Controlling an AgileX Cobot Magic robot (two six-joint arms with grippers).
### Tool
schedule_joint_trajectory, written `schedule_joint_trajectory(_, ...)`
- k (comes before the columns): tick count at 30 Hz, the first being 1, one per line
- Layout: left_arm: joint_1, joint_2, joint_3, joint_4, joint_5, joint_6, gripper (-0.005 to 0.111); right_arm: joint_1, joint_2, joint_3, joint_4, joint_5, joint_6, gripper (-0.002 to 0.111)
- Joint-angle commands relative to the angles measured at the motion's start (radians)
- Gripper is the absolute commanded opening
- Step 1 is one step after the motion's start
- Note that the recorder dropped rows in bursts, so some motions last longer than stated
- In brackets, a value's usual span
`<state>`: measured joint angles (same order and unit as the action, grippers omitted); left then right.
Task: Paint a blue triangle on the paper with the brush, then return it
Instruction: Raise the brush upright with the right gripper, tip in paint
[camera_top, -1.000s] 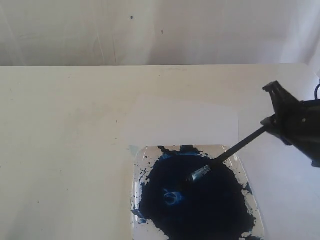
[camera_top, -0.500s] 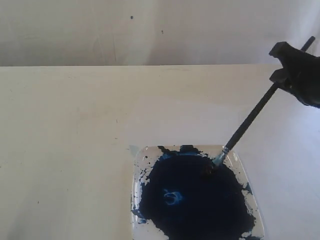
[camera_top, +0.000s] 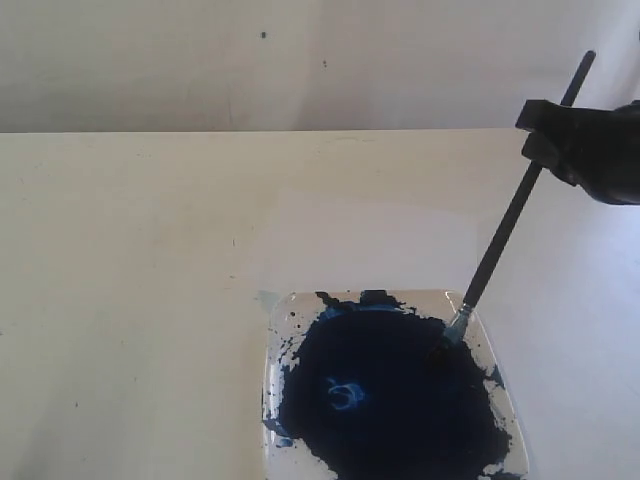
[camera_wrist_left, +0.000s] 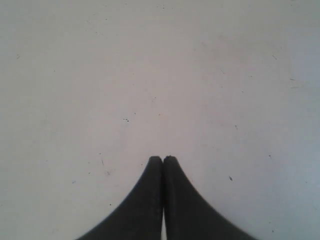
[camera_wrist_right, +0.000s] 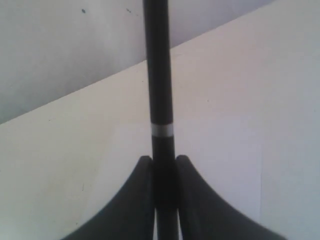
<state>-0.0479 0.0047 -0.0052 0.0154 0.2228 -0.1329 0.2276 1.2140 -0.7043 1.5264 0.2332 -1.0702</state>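
One cream tabletop fills most of the exterior view and meets a pale wall at its far edge. Item two, the paper: a faint white sheet lying flat on the tabletop just beyond the tray, its edges hard to trace. Item three, a clear square tray at the near edge of that view, largely covered by a dark blue paint pool with splatter toward the rim. Item four, the right gripper: it enters from the right edge, raised above the table beyond the tray's far right corner, with its fingers clamped on the upper part of the brush. The right wrist view confirms this, showing the gripper pinching the black handle on both sides. Item five, the left gripper, seen in its own wrist view only: fingers pressed together, nothing between them, over bare speckled surface. Item six, the brush: steeply tilted, handle end high and to the right, silver ferrule low at the tray's far right corner, and bristle tip touching the edge of the paint pool. Item seven, a small light swirl marks the pool's left half.
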Motion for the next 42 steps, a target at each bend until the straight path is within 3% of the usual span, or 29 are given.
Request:
schedule_joint_trajectory(1, -0.005, -0.005, 0.005, -0.003, 0.002, 0.000, 0.000, 0.001, -0.016, -0.010, 0.218, 0.147, -0.373, 0.000)
schedule_joint_trajectory(11, -0.005, -0.005, 0.005, -0.003, 0.002, 0.000, 0.000, 0.001, -0.016, -0.028, 0.218, 0.409, -0.638, 0.000)
schedule_joint_trajectory(18, -0.005, -0.005, 0.005, -0.003, 0.002, 0.000, 0.000, 0.001, -0.014, -0.028, 0.218, 0.702, -0.888, 0.000)
schedule_joint_trajectory(30, -0.005, -0.005, 0.005, -0.003, 0.002, 0.000, 0.000, 0.001, -0.014, -0.020, 0.218, 0.832, -0.972, 0.000)
schedule_joint_trajectory(42, -0.005, -0.005, 0.005, -0.003, 0.002, 0.000, 0.000, 0.001, 0.018, -0.020, 0.218, 0.841, -0.971, 0.000)
